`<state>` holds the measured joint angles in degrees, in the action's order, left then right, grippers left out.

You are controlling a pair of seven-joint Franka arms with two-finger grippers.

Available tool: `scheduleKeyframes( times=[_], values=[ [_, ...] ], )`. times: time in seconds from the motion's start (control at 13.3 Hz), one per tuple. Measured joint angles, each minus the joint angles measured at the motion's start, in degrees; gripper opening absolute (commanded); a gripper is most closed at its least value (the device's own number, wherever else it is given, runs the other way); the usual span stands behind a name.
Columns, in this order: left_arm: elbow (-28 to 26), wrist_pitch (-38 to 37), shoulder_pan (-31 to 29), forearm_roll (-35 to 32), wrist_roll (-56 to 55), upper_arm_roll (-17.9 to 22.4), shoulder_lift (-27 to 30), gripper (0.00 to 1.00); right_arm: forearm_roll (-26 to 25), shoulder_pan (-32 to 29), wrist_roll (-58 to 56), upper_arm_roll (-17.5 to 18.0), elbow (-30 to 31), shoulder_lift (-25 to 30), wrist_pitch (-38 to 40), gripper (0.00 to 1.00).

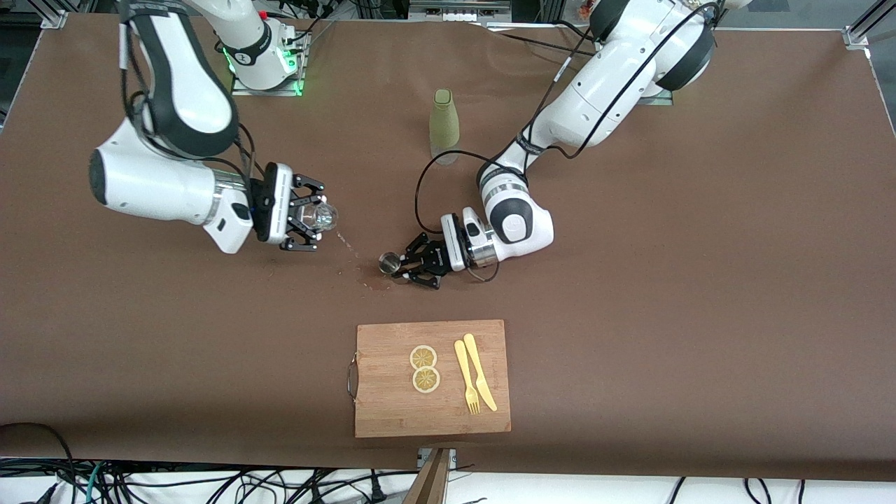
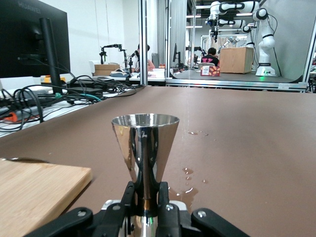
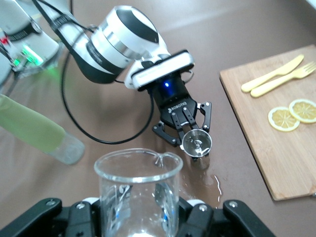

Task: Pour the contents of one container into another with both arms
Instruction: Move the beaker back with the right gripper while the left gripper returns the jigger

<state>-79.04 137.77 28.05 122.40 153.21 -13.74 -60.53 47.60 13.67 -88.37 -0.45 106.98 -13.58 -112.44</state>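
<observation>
**A:** Front view, and the left gripper [image 1: 408, 269] is low at the middle of the table, fingers clamped on the narrow waist of the jigger [image 1: 389, 262], which stands upright just over the brown table [image 1: 700, 280]. There's a wet patch [image 1: 367, 280] right beside it.

**B:** And the right gripper [image 1: 311, 220] is up in the air toward the right arm's end, closed around the glass cup [image 1: 323, 217], well apart from the jigger.

**A:** How do they handle, do you think?

**B:** The jigger looks stiff, light and slick, polished steel. The waist is the sensible hold, and the left wrist view shows the pads pinching exactly there. The cup looks fragile and slippery, so I'd judge a gentle squeeze on its wall, as in the right wrist view.

**A:** Room to move?

**B:** Plenty between the two. The green bottle [image 1: 444, 126] stands farther from the camera, the cutting board [image 1: 392, 413] with lemon slices [image 1: 424, 368], fork [image 1: 466, 378] and knife [image 1: 479, 371] nearer. The open brown strip between them looks like the place to meet.
</observation>
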Motion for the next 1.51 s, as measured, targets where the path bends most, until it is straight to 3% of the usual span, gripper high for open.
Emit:
scheduleKeyframes(
  times=[0.38,0.75,0.98,1.13,1.51],
  values=[
    [-10.3,-6.7,-4.5,-2.0,0.6,0.1,6.6,0.0,5.4,-5.2,-8.1,-0.1,-0.9,-1.3,5.9,0.27],
    [-21.6,-17.7,-13.3,-12.2,0.7,0.5,11.7,0.0,7.9,-10.9,-14.5,-0.2,-6.8,-6.9,14.8,0.27],
    [-25.0,-24.5,-19.4,-21.0,0.9,1.9,12.8,0.0,9.9,-14.5,-21.6,-0.2,-9.4,-11.5,19.0,0.23],
    [-25.8,-28.5,-22.6,-27.4,0.9,4.4,13.5,0.0,10.3,-15.5,-25.9,-0.3,-9.9,-13.9,20.1,0.23],
    [-26.5,-42.3,-24.8,-38.8,0.8,17.3,14.2,0.0,10.3,-16.8,-31.6,-0.3,-11.8,-18.2,21.4,0.23]
  ],
)
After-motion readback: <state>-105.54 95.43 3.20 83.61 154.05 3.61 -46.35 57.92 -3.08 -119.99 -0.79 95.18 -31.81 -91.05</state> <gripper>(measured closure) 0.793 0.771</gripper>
